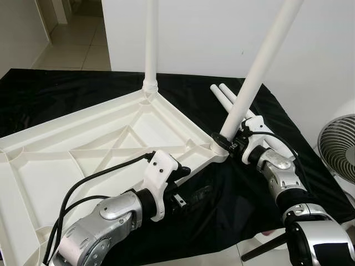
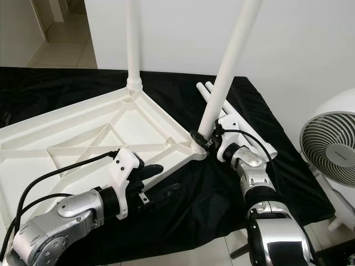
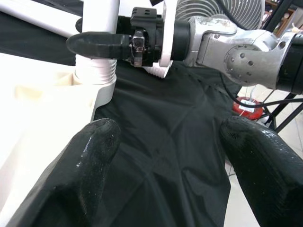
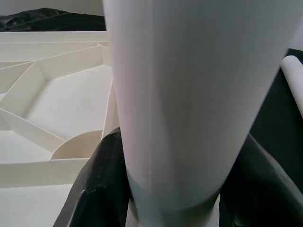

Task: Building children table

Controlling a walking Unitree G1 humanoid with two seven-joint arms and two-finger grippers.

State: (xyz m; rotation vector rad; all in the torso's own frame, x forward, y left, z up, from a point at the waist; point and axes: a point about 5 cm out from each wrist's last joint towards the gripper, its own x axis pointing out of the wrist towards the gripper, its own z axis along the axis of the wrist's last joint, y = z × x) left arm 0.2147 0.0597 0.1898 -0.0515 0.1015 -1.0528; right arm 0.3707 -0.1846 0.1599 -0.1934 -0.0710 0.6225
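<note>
Tabletop: a white plastic children's tabletop (image 1: 83, 149) lies upside down, ribbed underside up, across the left and centre of the head views, on a black cloth (image 1: 260, 210) covering the surface.
Fitted leg: one white leg (image 1: 151, 39) stands upright in the far corner socket, upper centre of the frame.
Leg in hand: a second white leg (image 1: 260, 61) rises tilted toward the upper right, its lower end at the threaded corner socket (image 3: 94, 73) on the tabletop's right corner.
Right tool: the right tool (image 1: 228, 139), right of centre, is clamped around the base of this tilted leg, one black finger (image 4: 102, 184) on each side of the tube in the right wrist view.
Left tool: the left tool (image 2: 161, 180) hovers low in the foreground, just off the tabletop's near right edge above the cloth, its two black fingers (image 3: 85, 156) spread apart and gripping nothing.
Spare legs: two more white legs (image 1: 224, 94) lie side by side on the cloth behind the tilted leg.
Surroundings: a white fan (image 2: 333, 144) stands at the right edge of the frame; pale floor tiles (image 1: 77, 44) show at upper left.
</note>
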